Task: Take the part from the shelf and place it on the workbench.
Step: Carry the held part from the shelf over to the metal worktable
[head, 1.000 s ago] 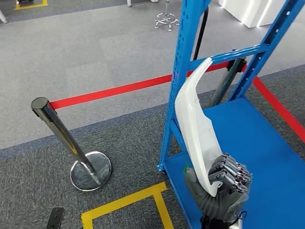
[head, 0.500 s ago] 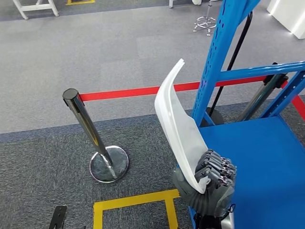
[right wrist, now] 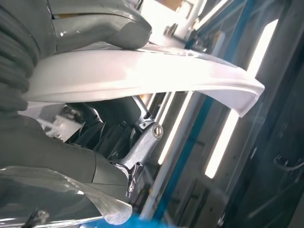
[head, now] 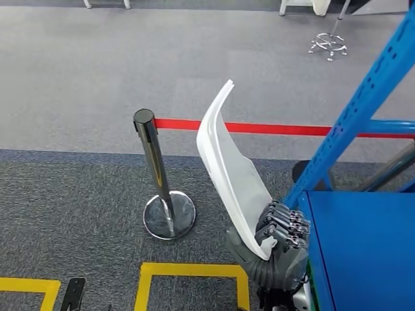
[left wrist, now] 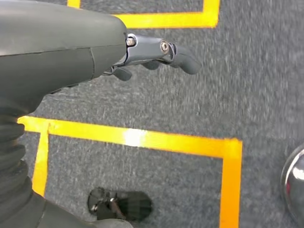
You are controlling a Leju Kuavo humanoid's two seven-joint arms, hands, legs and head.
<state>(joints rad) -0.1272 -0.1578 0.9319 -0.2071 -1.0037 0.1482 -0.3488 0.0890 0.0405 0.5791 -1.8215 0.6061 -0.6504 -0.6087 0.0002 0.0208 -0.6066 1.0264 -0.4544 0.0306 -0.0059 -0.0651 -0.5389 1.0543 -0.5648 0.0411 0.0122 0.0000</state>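
Observation:
The part [head: 230,168] is a long curved white plastic panel, standing up from my right hand [head: 280,243] in the head view. That hand grips its lower end, fingers [head: 286,223] wrapped over the edge, just left of the blue shelf's bottom deck [head: 362,253]. The right wrist view shows the same white part [right wrist: 143,73] lying across my right hand [right wrist: 107,137]. My left hand [left wrist: 154,52] hangs over grey carpet, fingers loosely extended and holding nothing.
A chrome stanchion post [head: 154,172] with a round base [head: 168,216] stands left of the part. Blue shelf uprights [head: 362,103] rise at the right. Red tape [head: 274,128] and yellow floor markings [head: 193,271] cross the carpet. A stool base [head: 327,44] sits far back.
The whole head view has swung left: the shelf slid toward the right edge and the stanchion toward the centre. The part stays gripped in my right hand.

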